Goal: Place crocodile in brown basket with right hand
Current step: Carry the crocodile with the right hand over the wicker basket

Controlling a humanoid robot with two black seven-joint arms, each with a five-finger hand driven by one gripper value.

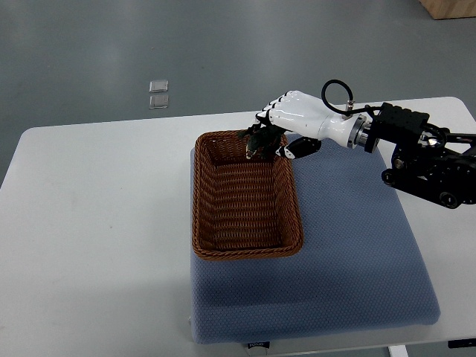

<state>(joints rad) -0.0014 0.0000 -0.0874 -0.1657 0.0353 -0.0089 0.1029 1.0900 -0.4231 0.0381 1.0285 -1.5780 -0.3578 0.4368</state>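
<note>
On the white tabletop (97, 223), a brown woven wicker basket (199, 195) stands on the left part of a blue-grey textured mat (349, 253). A small dark toy crocodile (257, 143) hangs over the basket's far right corner, just above the inside. The white right hand (296, 117) has its fingers curled around the crocodile from above; the toy looks light and perhaps a little slippery, so a hold around the middle of its body seems safest.
</note>
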